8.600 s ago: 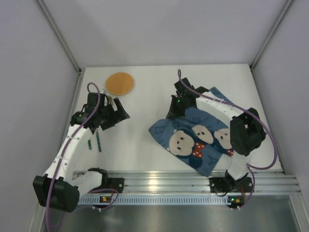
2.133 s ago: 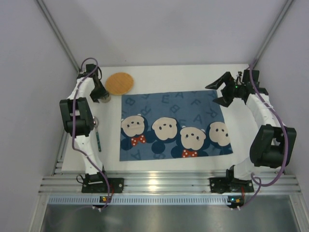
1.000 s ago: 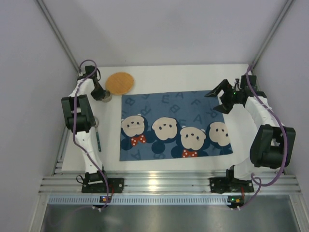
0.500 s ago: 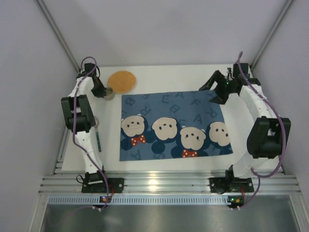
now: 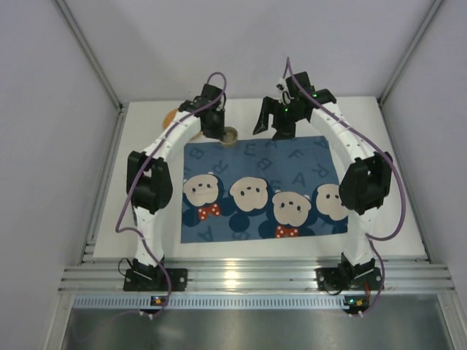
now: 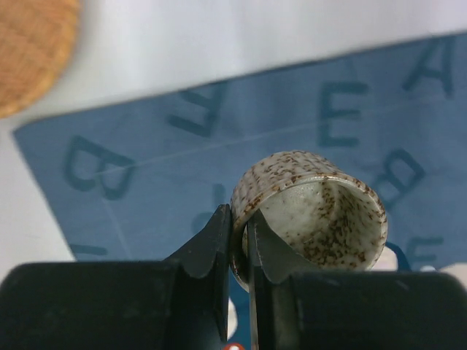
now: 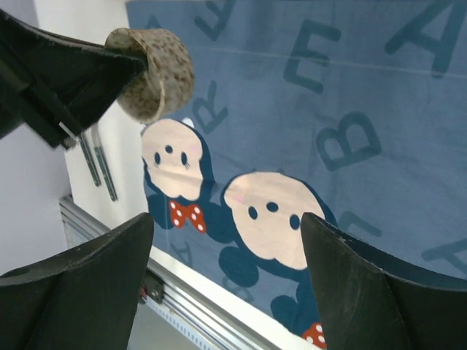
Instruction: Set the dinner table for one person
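Note:
A speckled brown-and-cream cup (image 6: pixel 310 208) hangs just above the far edge of the blue bear-printed placemat (image 5: pixel 263 186), which lies flat on the white dinner table (image 5: pixel 398 146). My left gripper (image 6: pixel 239 244) is shut on the cup's rim, one finger inside and one outside. From above, the left gripper (image 5: pixel 221 131) and the cup (image 5: pixel 230 135) sit at the back centre. My right gripper (image 5: pixel 271 125) hovers open just to the right of the cup, nothing between its fingers (image 7: pixel 379 292). In the right wrist view the cup (image 7: pixel 153 69) shows at the upper left.
A round orange woven coaster (image 5: pixel 171 115) lies on the table at the back left, mostly hidden by my left arm; it also shows as the coaster (image 6: pixel 29 51). Two dark utensils (image 7: pixel 101 171) lie left of the mat. A metal rail (image 5: pixel 241 273) runs along the near edge.
Both arms have swung in to the back centre. The left carried the cup from beside the coaster to the mat's far edge. The right gripper moved left and its jaws narrowed slightly.

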Available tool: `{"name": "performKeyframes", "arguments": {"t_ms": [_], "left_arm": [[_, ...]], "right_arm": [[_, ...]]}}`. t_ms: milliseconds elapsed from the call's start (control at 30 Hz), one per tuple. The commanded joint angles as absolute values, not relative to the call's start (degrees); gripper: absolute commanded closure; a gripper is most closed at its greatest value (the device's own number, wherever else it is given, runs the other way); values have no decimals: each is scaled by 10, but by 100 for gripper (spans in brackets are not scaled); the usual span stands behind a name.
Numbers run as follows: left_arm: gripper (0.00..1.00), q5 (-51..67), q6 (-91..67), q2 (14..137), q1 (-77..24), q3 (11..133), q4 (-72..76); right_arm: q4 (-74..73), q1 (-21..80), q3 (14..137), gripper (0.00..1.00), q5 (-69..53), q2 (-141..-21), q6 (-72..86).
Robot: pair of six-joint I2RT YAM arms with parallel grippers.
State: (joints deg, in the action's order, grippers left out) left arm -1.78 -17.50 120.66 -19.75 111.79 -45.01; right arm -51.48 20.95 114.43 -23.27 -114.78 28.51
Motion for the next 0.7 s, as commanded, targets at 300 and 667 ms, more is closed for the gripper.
{"name": "performKeyframes", "arguments": {"t_ms": [300, 667], "left_arm": [[100, -33, -184, 1178, -323, 1183, -505], [100, -36, -200, 1197, -392, 1236, -534]], "right_arm": [[-564, 237, 1096, 27, -197, -1151, 244], [-549, 243, 1060, 43, -178, -1147, 245]]}}
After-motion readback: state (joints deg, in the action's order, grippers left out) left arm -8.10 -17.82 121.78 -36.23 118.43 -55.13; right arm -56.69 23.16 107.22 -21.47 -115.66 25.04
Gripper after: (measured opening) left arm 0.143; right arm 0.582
